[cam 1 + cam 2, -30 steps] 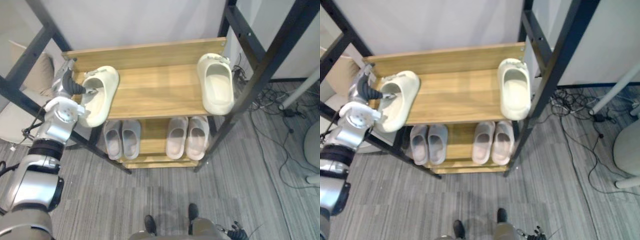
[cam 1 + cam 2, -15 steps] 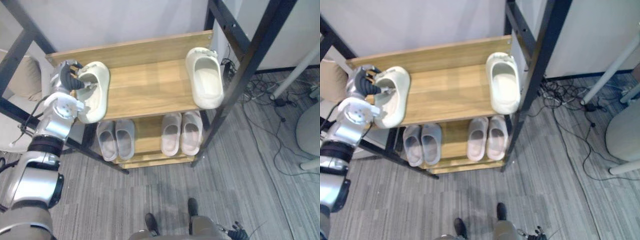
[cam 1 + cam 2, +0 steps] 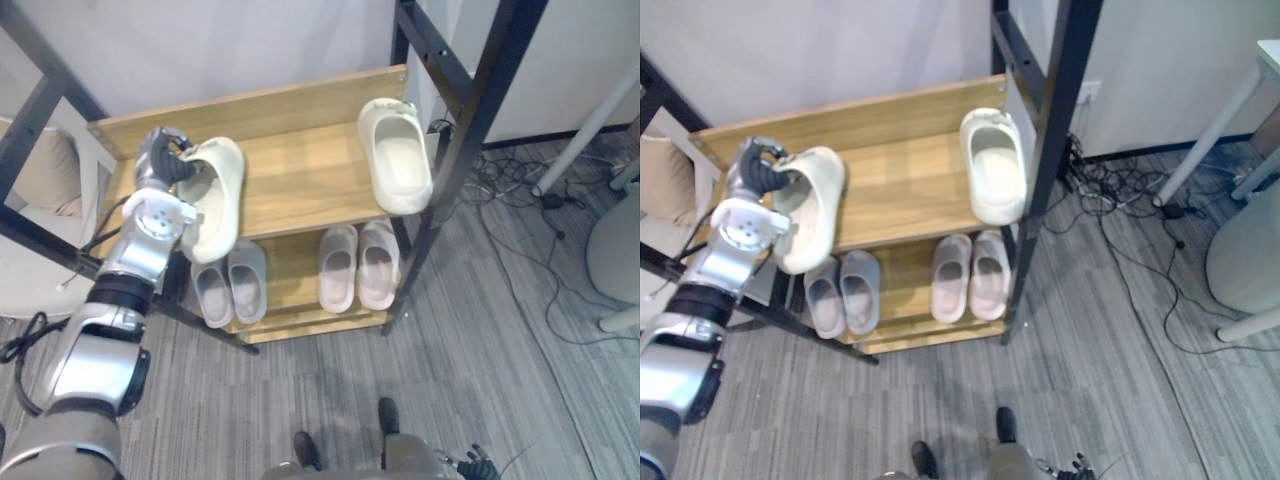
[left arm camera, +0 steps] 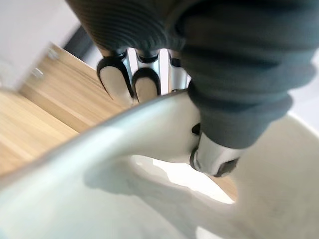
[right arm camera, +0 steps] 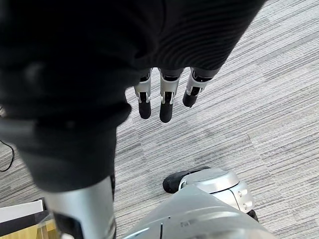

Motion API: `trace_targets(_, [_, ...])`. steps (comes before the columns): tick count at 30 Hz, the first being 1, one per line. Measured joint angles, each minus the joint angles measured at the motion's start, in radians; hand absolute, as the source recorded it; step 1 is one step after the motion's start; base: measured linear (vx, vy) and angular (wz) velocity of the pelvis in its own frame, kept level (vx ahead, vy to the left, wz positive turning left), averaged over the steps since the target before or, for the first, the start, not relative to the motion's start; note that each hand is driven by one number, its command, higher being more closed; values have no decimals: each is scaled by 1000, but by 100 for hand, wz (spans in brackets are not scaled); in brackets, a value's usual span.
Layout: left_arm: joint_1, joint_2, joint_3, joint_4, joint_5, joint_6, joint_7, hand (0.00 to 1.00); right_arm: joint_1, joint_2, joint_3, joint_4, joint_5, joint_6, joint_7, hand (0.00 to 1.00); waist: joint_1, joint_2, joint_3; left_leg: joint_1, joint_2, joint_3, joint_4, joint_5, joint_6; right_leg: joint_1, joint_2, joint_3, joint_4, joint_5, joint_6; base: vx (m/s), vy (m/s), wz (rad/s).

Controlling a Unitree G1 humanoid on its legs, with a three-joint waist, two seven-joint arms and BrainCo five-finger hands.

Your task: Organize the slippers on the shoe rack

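Note:
On the wooden shoe rack's top shelf (image 3: 300, 180), a cream slipper (image 3: 215, 200) lies at the left end with its heel past the shelf's front edge. My left hand (image 3: 163, 160) is shut on that slipper's strap; the left wrist view shows its fingers (image 4: 134, 79) curled over the cream strap (image 4: 149, 124). A second cream slipper (image 3: 397, 155) rests at the shelf's right end. A grey pair (image 3: 230, 288) and a pale pink pair (image 3: 358, 265) stand on the lower shelf. My right hand (image 5: 167, 102) hangs open above the floor.
Black metal frame posts (image 3: 470, 120) stand close to the rack's right side and cross at its left. A beige cushioned seat (image 3: 40, 190) sits to the left. Cables (image 3: 520, 185) lie on the grey floor at the right, beside a white leg (image 3: 590, 130).
My left hand's fingers have curled shut round the left slipper's strap, and that slipper has shifted a little to the right along the shelf. The camera has also shifted.

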Motion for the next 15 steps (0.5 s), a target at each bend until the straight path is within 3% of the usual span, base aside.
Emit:
trace_targets(10, [0,-85,-29,-60,2,1,26,100,1,-7,4,-3,-1,0,-15,0,-17,14,7,18,2,10,-1,-5,-3,12,3,11,-1,1,0,2,-5,-2])
trace_targets(15, [-9,-88,-17,-59,3,18,61,100,2,-7,1,-8,0,-1,-24,0,-21,20,10,17,4,62,-1,-15,-8,-7,11,63,-25,23,0,-19,-7,-28])
